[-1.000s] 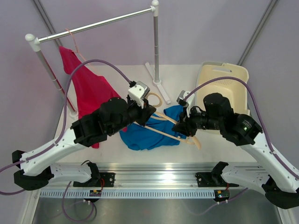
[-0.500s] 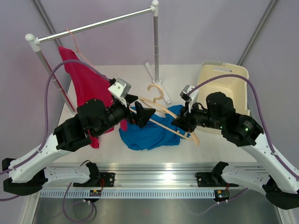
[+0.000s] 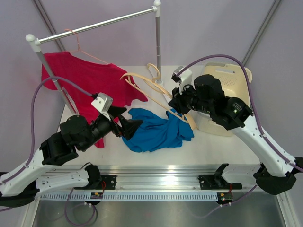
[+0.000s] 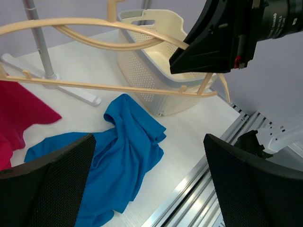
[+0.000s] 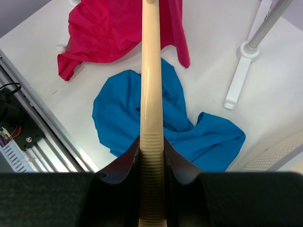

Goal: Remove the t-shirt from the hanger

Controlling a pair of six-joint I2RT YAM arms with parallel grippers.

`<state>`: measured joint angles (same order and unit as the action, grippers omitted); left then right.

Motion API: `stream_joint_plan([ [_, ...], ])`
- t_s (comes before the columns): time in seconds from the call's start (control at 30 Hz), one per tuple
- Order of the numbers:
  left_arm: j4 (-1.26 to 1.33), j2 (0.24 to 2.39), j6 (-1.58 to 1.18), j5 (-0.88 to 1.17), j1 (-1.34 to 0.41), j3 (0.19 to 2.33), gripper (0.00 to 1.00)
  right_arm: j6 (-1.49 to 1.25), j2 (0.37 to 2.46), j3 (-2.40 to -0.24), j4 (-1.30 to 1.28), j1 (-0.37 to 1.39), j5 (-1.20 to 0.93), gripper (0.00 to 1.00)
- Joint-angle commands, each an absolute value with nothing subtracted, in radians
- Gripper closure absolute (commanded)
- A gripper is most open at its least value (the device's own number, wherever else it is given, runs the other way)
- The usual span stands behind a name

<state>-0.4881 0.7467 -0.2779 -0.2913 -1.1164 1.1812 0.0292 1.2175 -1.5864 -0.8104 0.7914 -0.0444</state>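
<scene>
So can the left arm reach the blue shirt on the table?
Probably yes. The left gripper is open and hangs high above the blue shirt, with nothing between them. The right gripper holds the cream hanger up above the shirt, out of the way.

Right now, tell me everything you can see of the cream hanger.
The cream hanger looks like smooth plastic: curved shoulders, a straight lower bar, a hook on top. It is bare, held tilted in the air by the right gripper, shut on its ribbed end. The blue t-shirt lies crumpled on the table beneath, apart from it.
</scene>
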Motion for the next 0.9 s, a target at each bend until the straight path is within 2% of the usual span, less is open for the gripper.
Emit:
stream_joint_plan([
  [0.0, -0.491, 0.697, -0.288, -0.347, -1.115, 1.145, 0.01, 0.074, 1.195, -1.643, -0.787, 0.799, -0.005, 1.0],
  [0.27, -0.477, 0.637, -0.347, -0.353, -1.115, 1.04, 0.01, 0.006, 1.126, -1.65, -0.664, 0.799, -0.005, 1.0],
  [0.4, -0.424, 0.652, -0.367, -0.313, -1.115, 0.985, 0.01, -0.028, 1.153, -1.677, -0.66, 0.799, 0.073, 1.0],
  [0.87, -0.189, 0.64, -0.379, -0.334, -1.115, 0.79, 0.01, 0.052, 1.494, -1.939, -0.67, 0.799, 0.262, 1.0],
])
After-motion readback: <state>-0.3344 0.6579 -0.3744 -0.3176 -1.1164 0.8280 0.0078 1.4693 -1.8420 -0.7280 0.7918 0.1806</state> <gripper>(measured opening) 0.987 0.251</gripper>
